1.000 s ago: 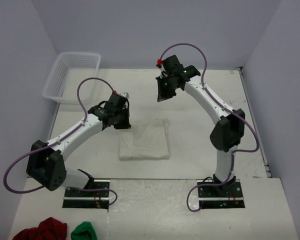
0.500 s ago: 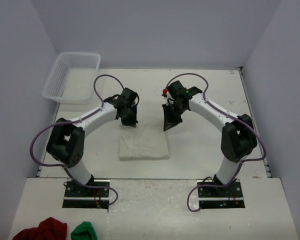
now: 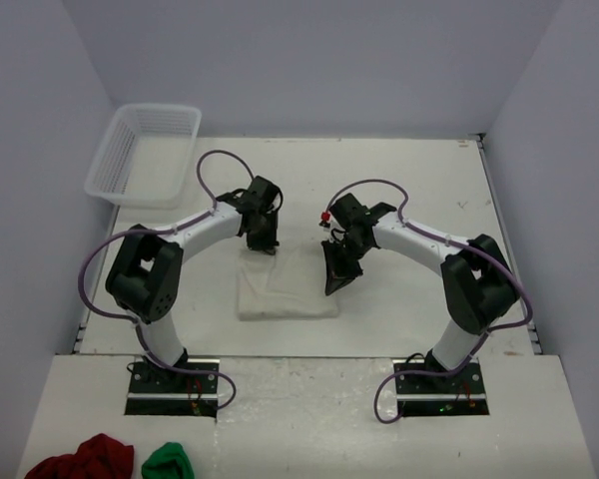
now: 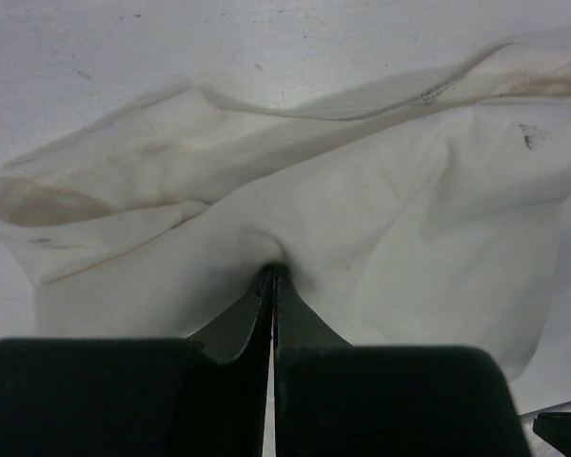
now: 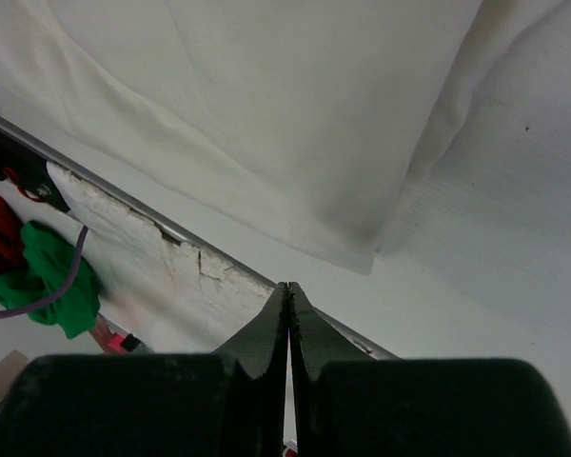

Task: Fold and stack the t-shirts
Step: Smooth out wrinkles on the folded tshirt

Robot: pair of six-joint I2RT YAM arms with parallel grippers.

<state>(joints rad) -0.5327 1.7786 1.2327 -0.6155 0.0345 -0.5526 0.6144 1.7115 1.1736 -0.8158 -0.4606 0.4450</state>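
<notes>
- My left gripper has its fingers pressed together, tips dug into a pucker in the folded off-white t-shirt, which lies at the centre of the table; a sideways slide from here could drag the top layer and spoil the fold.
- Whether a thin pinch of cloth sits between those tips I cannot tell, the view being dark there; if one does, lifting would pull the fold open.
- My right gripper is likewise closed, on nothing, over bare table just beside the shirt's corner; shut like this it can only nudge the edge and bunch it.
- Both arms crowd the shirt in the overhead view; moving inward together risks a knock.
</notes>
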